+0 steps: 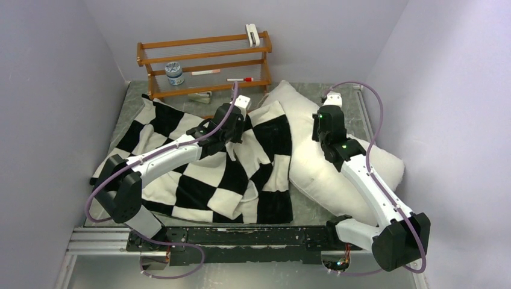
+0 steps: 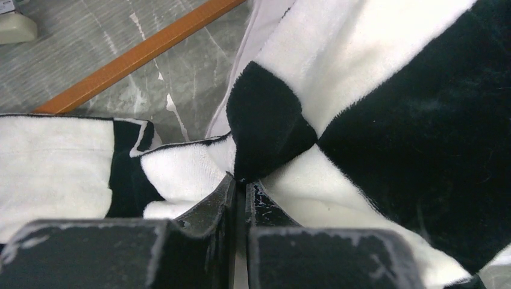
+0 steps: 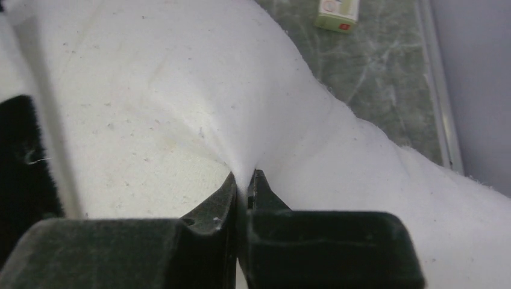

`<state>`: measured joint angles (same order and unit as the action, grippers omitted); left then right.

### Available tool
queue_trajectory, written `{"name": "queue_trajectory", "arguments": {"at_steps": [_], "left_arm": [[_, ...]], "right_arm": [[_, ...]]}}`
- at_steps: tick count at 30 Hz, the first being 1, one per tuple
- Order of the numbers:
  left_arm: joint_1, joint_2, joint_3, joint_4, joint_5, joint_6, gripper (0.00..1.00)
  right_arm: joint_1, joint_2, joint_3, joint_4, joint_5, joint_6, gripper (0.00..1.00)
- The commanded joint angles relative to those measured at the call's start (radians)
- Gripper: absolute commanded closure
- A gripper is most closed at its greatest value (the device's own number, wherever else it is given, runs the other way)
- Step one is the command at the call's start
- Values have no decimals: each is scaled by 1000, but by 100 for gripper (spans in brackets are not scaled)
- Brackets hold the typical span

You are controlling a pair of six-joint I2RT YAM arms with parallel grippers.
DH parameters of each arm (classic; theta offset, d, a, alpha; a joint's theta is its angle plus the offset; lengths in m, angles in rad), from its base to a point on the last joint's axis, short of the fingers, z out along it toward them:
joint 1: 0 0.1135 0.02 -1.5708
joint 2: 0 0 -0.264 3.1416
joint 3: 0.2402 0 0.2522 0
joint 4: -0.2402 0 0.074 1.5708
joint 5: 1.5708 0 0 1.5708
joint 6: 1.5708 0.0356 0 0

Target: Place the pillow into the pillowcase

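The black-and-white checkered pillowcase (image 1: 205,162) lies rumpled over the left and middle of the table. The white pillow (image 1: 319,174) lies at the right, its left edge under the pillowcase's right side. My left gripper (image 1: 236,128) is shut on a pinched fold of the pillowcase (image 2: 265,120) near its far edge; in the left wrist view the jaws (image 2: 241,180) close on the cloth. My right gripper (image 1: 321,132) is shut on a pinch of the pillow's cover (image 3: 181,108); the jaws (image 3: 246,180) show the white fabric puckering between them.
A wooden rack (image 1: 205,63) stands at the back with a small jar (image 1: 175,73), a marker (image 1: 240,79) and a white clip (image 1: 253,35) on it. A small green-and-white box (image 3: 337,12) lies on the grey tabletop beyond the pillow. Purple walls close in on both sides.
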<state>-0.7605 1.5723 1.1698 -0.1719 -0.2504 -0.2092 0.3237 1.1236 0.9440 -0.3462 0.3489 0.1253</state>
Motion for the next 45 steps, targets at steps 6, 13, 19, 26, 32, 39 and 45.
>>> {"name": "queue_trajectory", "arguments": {"at_steps": [6, 13, 19, 26, 32, 39, 45], "left_arm": [[0, 14, 30, -25, -44, -48, 90], [0, 49, 43, -27, -48, -46, 90], [0, 113, 74, -3, -67, -43, 91], [7, 221, 167, 0, -85, -120, 92], [36, 263, 338, -120, -35, -173, 78], [77, 65, 393, -239, 51, -183, 28], [122, -173, 318, -241, 69, -193, 14]], "right_arm": [[-14, -60, 61, 52, 289, 0, 100], [-14, -137, 112, 55, 394, -43, 100], [-15, -175, 167, 53, 418, -97, 100], [-14, -186, 204, 36, 398, -163, 100], [-15, -216, 216, 28, 183, -253, 100], [-15, -204, 225, -36, -169, -342, 100], [-14, -186, 250, -103, -412, -434, 100]]}}
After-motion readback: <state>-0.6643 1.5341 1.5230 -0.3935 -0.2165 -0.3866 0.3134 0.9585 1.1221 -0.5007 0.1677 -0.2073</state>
